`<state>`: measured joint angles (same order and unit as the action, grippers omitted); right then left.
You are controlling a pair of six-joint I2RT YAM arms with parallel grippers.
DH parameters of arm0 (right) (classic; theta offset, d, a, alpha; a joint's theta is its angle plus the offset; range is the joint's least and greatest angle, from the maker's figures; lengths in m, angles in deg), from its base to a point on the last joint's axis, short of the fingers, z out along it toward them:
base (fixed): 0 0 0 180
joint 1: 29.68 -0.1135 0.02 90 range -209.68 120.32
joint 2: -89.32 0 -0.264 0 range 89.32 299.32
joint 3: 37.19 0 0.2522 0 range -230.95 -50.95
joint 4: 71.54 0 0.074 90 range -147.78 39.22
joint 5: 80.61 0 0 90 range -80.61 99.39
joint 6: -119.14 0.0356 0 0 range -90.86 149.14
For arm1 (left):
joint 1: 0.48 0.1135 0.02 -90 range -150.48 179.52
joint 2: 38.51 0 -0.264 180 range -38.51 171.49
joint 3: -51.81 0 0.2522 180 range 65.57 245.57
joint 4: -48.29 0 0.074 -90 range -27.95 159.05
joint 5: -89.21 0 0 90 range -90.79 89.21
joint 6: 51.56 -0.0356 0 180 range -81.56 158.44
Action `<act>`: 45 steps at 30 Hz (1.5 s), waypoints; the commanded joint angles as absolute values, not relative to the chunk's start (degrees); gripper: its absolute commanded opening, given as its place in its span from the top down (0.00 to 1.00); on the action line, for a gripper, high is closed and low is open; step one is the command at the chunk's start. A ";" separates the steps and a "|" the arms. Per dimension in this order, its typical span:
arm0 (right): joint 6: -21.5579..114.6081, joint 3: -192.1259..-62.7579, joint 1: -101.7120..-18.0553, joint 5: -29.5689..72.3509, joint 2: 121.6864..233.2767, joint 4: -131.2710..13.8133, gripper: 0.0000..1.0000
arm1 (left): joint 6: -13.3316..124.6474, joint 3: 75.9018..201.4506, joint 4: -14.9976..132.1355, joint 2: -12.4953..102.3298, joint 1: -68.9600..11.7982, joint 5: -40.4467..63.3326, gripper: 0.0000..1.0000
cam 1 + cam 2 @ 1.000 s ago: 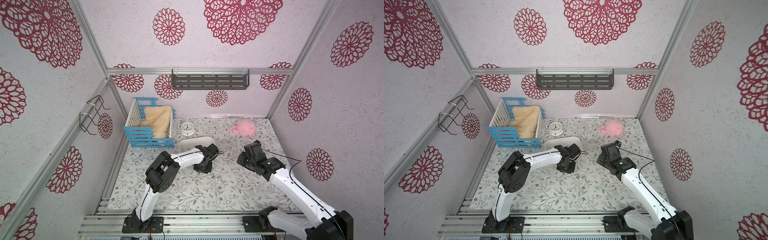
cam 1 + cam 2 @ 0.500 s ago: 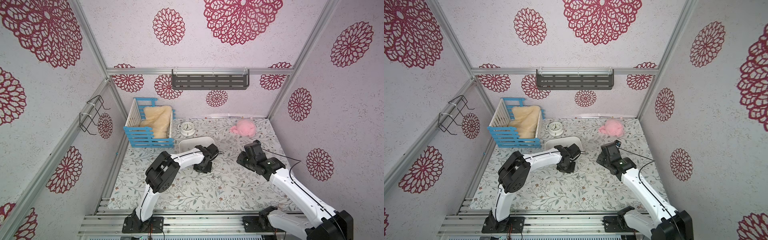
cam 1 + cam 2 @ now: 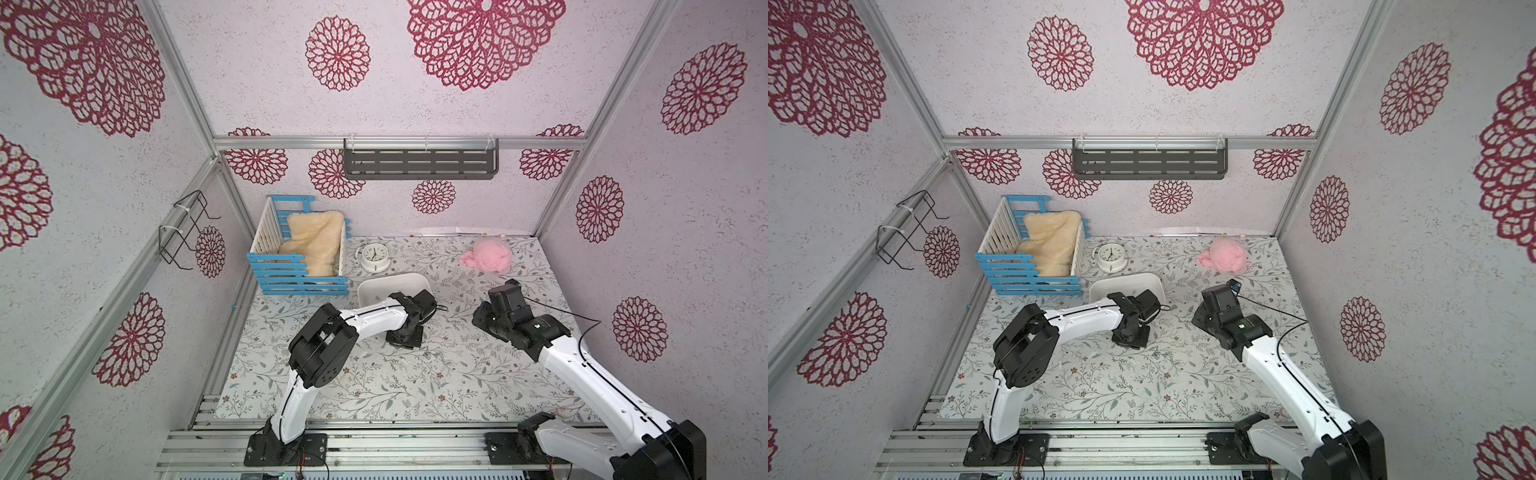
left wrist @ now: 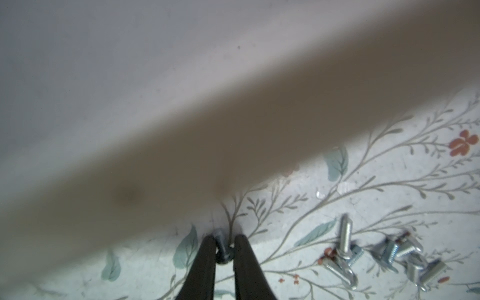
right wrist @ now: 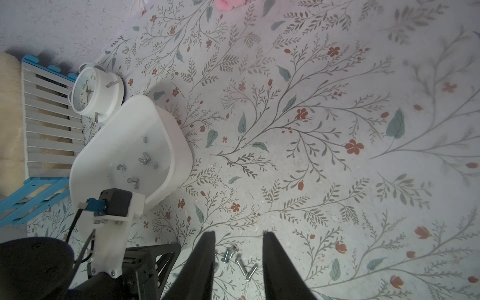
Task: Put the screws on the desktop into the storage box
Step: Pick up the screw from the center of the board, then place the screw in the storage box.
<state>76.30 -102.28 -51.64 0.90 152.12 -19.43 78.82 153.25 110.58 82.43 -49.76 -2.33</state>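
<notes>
White storage box (image 5: 179,150), silver screws (image 4: 346,233), vine-printed grey desktop (image 5: 337,181), blue-white crate (image 3: 299,282), pink cloth (image 3: 488,255)

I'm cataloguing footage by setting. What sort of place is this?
Probably a lab-built robot test cell, not a real room: an aluminium frame holds wallpapered panels, robot arms are mounted on a rail, and props like a clock and blue crate sit on the floral desktop.

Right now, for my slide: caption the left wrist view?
Left pincer pinches one screw beside the storage box; other screws litter the desktop.
</notes>
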 commanded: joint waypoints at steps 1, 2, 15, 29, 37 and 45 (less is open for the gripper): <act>76.60 -102.59 -51.19 1.56 152.25 -21.27 0.65 | 78.96 152.02 110.83 79.79 -51.07 -2.26 0.83; 76.69 -102.65 -51.21 1.70 152.25 -21.36 0.65 | 78.96 151.82 110.83 79.55 -51.18 -2.23 0.83; 77.27 -103.35 -51.21 2.71 152.82 -21.76 0.65 | 79.36 150.52 110.85 76.54 -52.90 -2.31 0.83; 77.39 -104.04 -51.21 2.72 153.87 -22.00 0.65 | 81.00 147.67 110.94 69.77 -55.00 -3.76 0.83; 77.39 -103.90 -51.25 2.98 154.04 -22.56 0.65 | 79.86 149.83 113.29 68.31 -54.82 -6.20 0.83; 77.46 -103.43 -51.30 3.44 153.42 -22.53 0.65 | 77.36 154.32 116.52 65.38 -50.46 -7.81 0.83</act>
